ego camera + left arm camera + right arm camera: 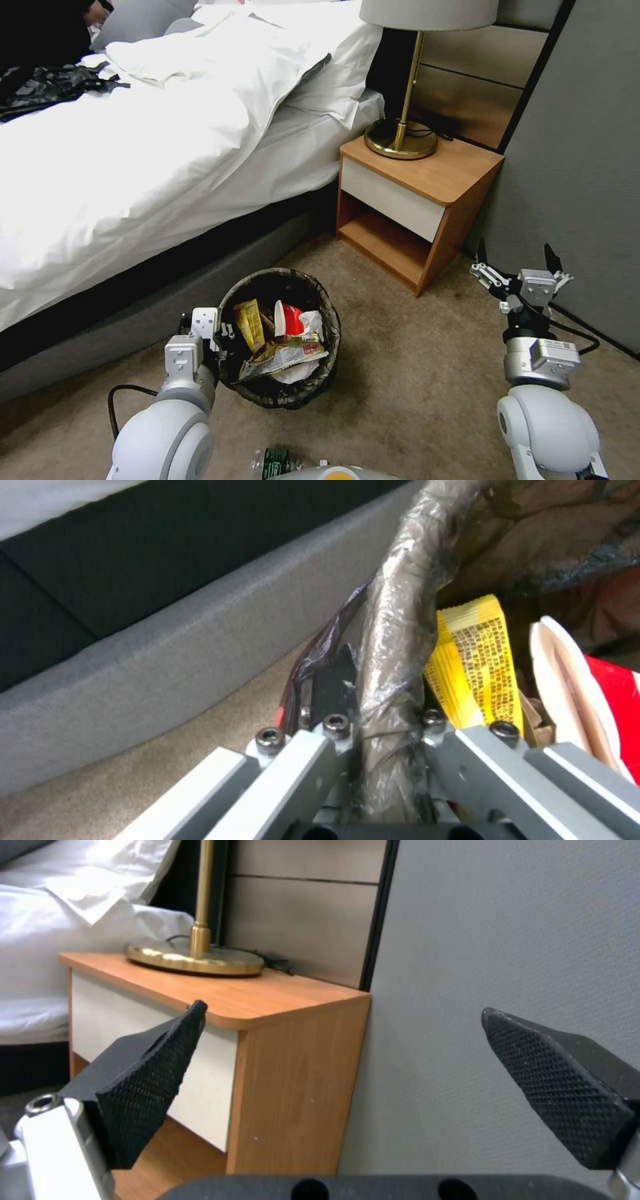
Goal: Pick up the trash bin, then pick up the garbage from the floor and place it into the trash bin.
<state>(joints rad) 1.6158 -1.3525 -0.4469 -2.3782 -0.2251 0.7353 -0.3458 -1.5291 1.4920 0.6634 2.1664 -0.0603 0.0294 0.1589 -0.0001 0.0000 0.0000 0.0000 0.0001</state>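
Left gripper [383, 740] fingers clamped on bag-lined rim of round bin with crinkled dark liner [330, 317]; right gripper [517, 263] fingers wide apart, holding nothing.

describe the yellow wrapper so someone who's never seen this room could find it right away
Start at the bed; on the carpet beside its base stands the trash bin, the left end effector clamped on its rim. The yellow wrapper stands upright inside, nearest that end effector; it is the bin's plain yellow piece, covered in dark print.

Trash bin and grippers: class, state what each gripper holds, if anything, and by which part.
The left gripper holds the trash bin by its bag-covered rim, one finger inside, one outside. The right gripper is open and holds nothing.
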